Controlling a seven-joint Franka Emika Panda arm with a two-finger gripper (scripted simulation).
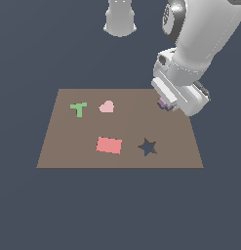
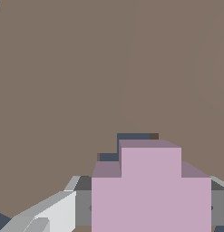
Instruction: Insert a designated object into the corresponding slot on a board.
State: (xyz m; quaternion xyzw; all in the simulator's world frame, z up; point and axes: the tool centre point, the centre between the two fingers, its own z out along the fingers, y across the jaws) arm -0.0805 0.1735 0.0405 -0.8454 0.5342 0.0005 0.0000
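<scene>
Low over board (image 1: 68, 146), hand (image 1: 166, 104) clamping purple piece (image 2: 149, 190)

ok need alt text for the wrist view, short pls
A pale purple cross-shaped piece fills the lower part of the picture, close to the camera, over a plain brown board. A dark notched hole peeks out just beyond the piece, and grey gripper fingers flank it.

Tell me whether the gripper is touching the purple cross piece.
Touching. In the wrist view the purple cross piece sits between the grey fingers of the gripper, flush against them with no gap.
</scene>
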